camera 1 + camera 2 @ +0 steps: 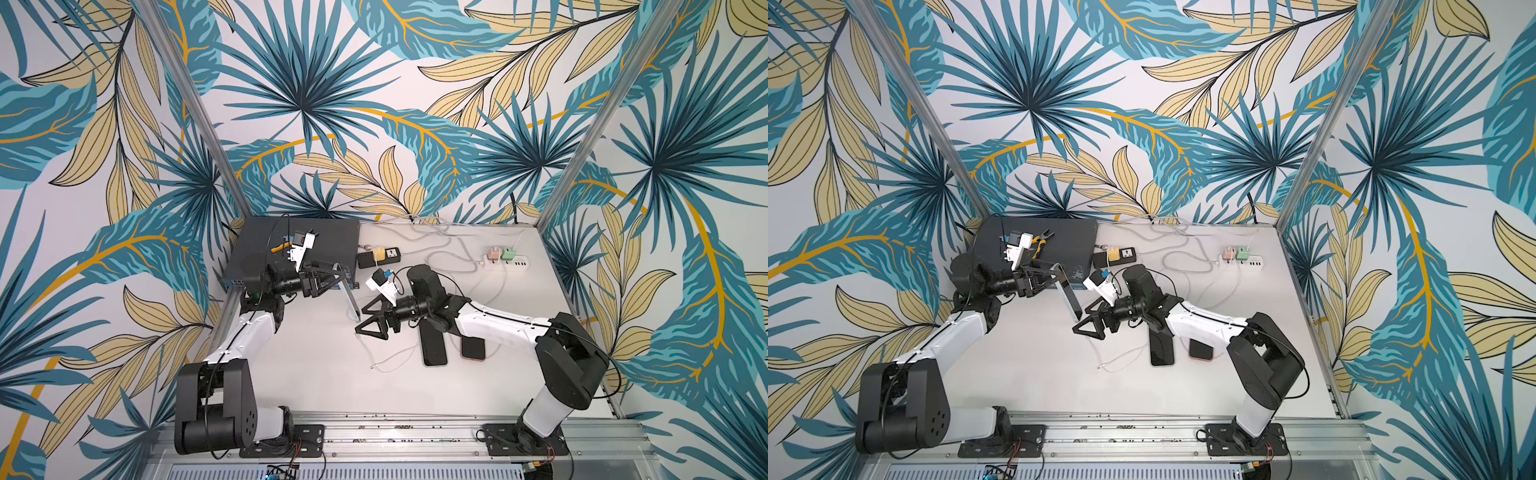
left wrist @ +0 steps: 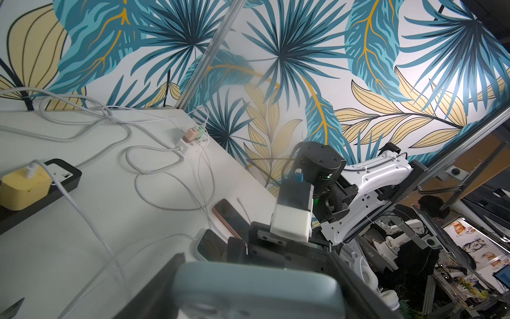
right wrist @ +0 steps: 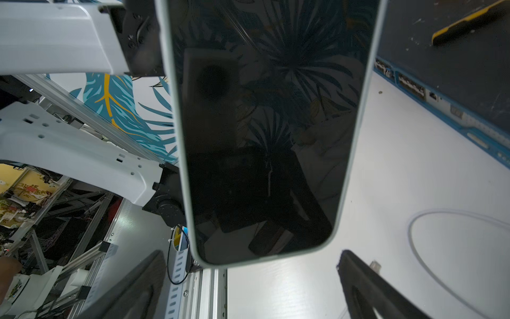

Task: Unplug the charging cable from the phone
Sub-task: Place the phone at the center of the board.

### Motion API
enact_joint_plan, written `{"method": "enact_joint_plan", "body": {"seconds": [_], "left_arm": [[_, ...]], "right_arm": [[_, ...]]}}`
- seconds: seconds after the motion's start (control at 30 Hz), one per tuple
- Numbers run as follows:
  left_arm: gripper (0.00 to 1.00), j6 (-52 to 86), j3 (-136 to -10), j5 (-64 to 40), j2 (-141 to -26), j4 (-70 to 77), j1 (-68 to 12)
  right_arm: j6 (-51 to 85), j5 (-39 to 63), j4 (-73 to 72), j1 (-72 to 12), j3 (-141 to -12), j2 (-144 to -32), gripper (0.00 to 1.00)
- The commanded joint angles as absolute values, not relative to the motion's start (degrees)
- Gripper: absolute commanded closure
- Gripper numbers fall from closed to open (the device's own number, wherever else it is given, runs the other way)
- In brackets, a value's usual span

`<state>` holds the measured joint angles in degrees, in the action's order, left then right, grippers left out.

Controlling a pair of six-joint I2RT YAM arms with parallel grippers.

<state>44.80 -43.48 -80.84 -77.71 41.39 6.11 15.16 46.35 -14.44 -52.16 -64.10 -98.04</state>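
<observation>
Phone (image 1: 347, 296), in a pale green case, is held clear of the table (image 1: 316, 374), left of centre, tilted with its lower end pointing toward the near right. In the right wrist view the lower part of the dark screen (image 3: 265, 124) is seen, and no plug is seen at the rounded lower edge. The unplugging is therefore judged done, though the port itself is not shown.

The phone's upper end is clamped in the left gripper (image 1: 336, 276), whose jaws are closed on the case edges. The right gripper (image 1: 359, 320) is placed just beside the phone's lower end, apart from it. Its jaws are spread wide and nothing is held between them.

The charging cable (image 1: 374, 365) is left lying loose on the table, to the near side of the right gripper, well apart from the phone. A small connector tip (image 3: 375, 265) is seen just beside one finger in the right wrist view; whether it belongs to this cable cannot be told for certain.

What is left is judged to be little: the phone may be set down and both arms drawn back.

Two other dark phones (image 1: 434, 349) are seen flat on the table under the right arm.
</observation>
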Motion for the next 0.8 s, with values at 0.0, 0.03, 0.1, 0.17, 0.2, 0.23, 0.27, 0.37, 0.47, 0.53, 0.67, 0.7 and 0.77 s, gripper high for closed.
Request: {"method": "enact_joint_plan", "body": {"seconds": [0.0,0.03,0.1,0.17,0.2,0.23,0.27,0.37,0.47,0.53,0.67,0.7,0.77], "left_arm": [[0.91,45.87,-43.33,-81.12,-75.67,44.58,6.56],[0.91,45.92,-43.26,-81.12,-75.60,44.62,6.53],[0.91,45.92,-43.18,-81.04,-75.50,44.72,6.52],[0.91,45.98,-43.16,-81.02,-75.41,44.82,6.58],[0.91,45.97,-43.09,-81.03,-75.41,44.88,6.51],[0.91,45.99,-43.07,-81.03,-75.41,44.85,6.54],[0.91,45.97,-43.00,-80.95,-75.41,44.87,6.46],[0.91,46.00,-42.98,-80.93,-75.50,45.00,6.50],[0.91,46.00,-42.89,-80.95,-75.48,45.04,6.51],[0.91,45.97,-42.89,-80.99,-75.49,45.07,6.45],[0.91,46.10,-42.81,-81.12,-75.59,45.20,6.42],[0.90,46.14,-42.80,-81.12,-75.59,45.18,6.46],[0.91,46.07,-42.80,-81.12,-75.66,45.26,6.43]], "right_arm": [[14.19,45.85,-13.36,-52.03,-66.79,-100.54,0.00],[14.31,45.69,-13.36,-52.03,-67.52,-101.01,0.00],[14.46,44.59,-13.36,-52.03,-68.62,-101.67,0.00],[14.51,44.18,-13.36,-52.01,-69.86,-102.37,0.00],[14.61,44.25,-13.36,-52.03,-70.47,-102.65,0.00],[14.80,44.49,-13.32,-52.03,-70.95,-102.96,0.00],[14.85,44.88,-13.35,-51.99,-71.49,-103.29,0.00],[14.75,46.63,-13.68,-51.97,-72.92,-104.32,0.00],[14.83,48.66,-14.30,-51.82,-73.79,-105.00,0.00],[15.53,49.66,-15.56,-51.66,-73.74,-105.20,0.00],[16.99,51.94,-17.79,-51.19,-73.99,-105.75,0.00],[17.21,52.75,-18.18,-51.15,-74.08,-105.83,0.00],[17.70,54.01,-18.99,-50.98,-74.17,-106.15,0.01]]}}
